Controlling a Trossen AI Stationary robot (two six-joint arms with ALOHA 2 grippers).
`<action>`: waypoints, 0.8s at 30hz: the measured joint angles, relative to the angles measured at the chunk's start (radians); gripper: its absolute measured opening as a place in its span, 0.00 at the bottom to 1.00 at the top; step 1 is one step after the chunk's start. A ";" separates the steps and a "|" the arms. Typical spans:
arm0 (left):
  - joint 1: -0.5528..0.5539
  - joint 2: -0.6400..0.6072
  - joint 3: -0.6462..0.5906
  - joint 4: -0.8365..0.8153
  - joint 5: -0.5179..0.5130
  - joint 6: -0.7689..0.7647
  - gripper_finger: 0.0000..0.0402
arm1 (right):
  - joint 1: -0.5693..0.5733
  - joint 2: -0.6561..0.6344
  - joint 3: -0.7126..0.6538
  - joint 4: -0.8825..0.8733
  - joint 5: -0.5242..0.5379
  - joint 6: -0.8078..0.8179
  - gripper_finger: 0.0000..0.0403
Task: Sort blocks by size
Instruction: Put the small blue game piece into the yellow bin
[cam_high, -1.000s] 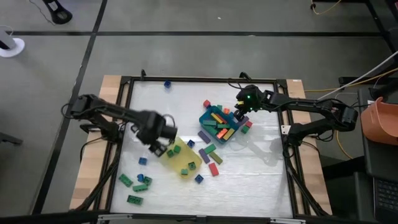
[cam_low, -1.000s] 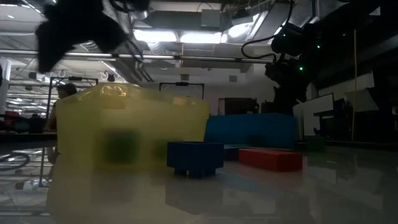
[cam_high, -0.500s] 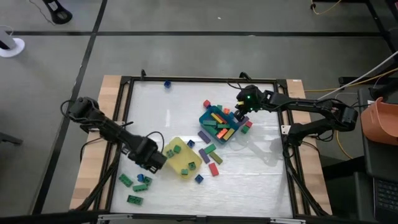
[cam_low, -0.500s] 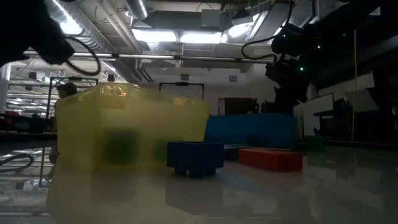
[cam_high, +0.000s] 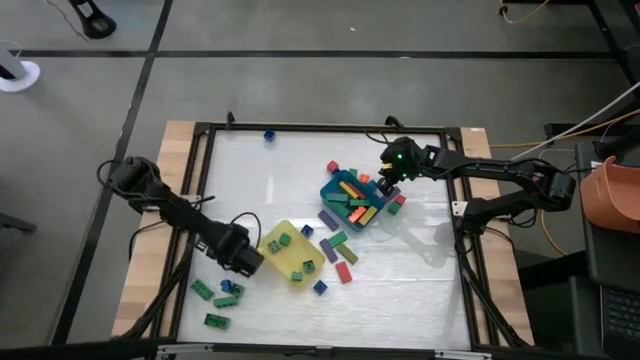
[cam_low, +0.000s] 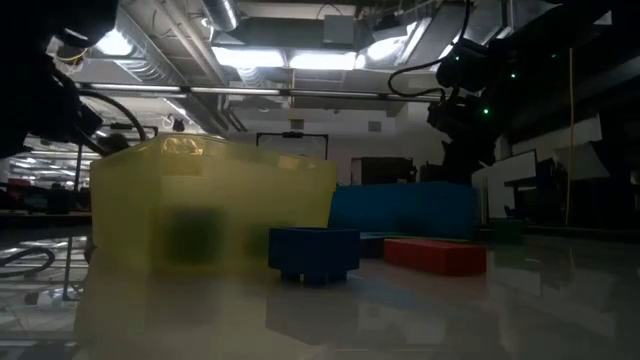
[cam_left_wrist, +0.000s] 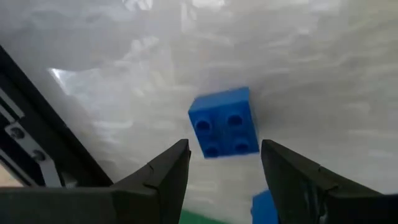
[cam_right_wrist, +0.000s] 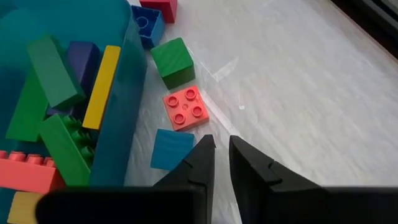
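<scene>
Blue cube (cam_left_wrist: 225, 122): on the counter, just ahead of the spread left pincer (cam_left_wrist: 225, 163), between its fingers' line. Likely light, rigid, slick; grip flat sides. Right pincer (cam_right_wrist: 221, 163) pressed together, empty.

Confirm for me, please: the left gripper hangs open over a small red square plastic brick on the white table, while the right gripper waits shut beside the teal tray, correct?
Not quite: the small square plastic brick under the open left gripper is blue, not red, as the left wrist view shows. The rest holds: it lies on the white table, and the right gripper waits shut beside the teal tray.
</scene>
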 joint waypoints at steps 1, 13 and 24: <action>0.000 0.000 -0.004 0.002 -0.005 0.002 0.46 | 0.000 0.000 0.000 0.000 0.000 0.000 0.13; 0.000 -0.005 -0.088 0.150 -0.004 -0.011 0.37 | 0.000 0.000 0.000 -0.004 0.000 0.001 0.13; -0.001 -0.002 0.020 0.146 -0.063 -0.008 0.30 | 0.000 0.000 -0.001 -0.005 0.000 0.000 0.13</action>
